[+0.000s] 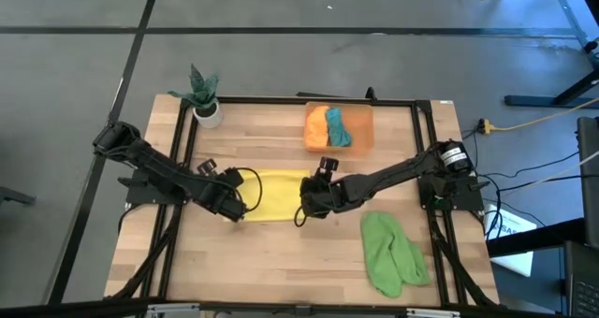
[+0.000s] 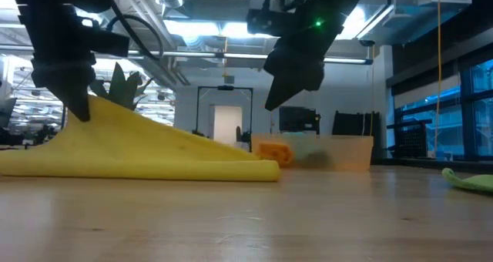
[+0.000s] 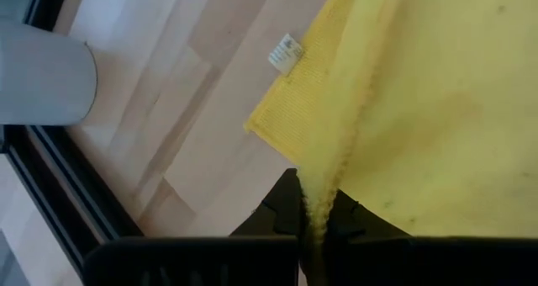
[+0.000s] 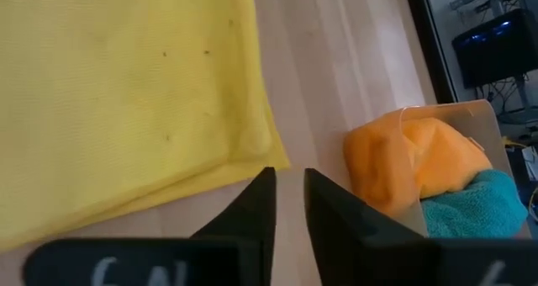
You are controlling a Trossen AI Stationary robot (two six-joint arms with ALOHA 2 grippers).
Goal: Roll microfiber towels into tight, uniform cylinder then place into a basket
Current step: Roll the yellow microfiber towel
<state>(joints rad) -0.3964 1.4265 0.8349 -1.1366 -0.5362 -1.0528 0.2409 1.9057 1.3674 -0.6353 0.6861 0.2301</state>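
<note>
The left gripper [image 3: 313, 227] is closed on one edge of the yellow towel [image 1: 271, 195] and lifts that side, so the cloth slopes down toward the right. The right gripper [image 4: 288, 203] hangs well above the table beside the towel's other edge, its jaws a little apart and holding nothing. The towel's long axis runs between the two grippers. The orange towel [image 1: 317, 126] and teal towel [image 1: 337, 126] lie in the basket [image 1: 362, 115], beyond the right gripper. The green towel [image 1: 390, 252] waits near the right arm.
</note>
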